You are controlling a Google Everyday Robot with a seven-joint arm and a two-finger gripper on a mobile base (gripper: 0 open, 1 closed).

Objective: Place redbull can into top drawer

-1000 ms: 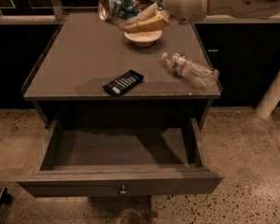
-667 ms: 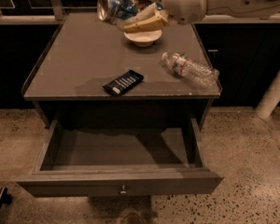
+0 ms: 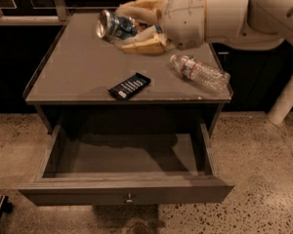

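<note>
The redbull can (image 3: 113,26) is a slim silver-and-blue can, held on its side above the back of the cabinet top, its shiny round end facing left. My gripper (image 3: 132,27) reaches in from the right and is shut on the can, cream fingers (image 3: 139,42) above and below it. The top drawer (image 3: 127,191) is pulled out below the cabinet top, its inside bare, with a small round knob (image 3: 129,197) at the centre of its front panel.
A flat dark-blue snack packet (image 3: 129,86) lies near the front middle of the cabinet top (image 3: 73,72). A clear plastic water bottle (image 3: 200,73) lies on its side at the right. A white post (image 3: 288,94) stands on the speckled floor at right.
My gripper has lowered slightly with the can in it and shifted a little toward the front. The drawer, packet and bottle have not moved.
</note>
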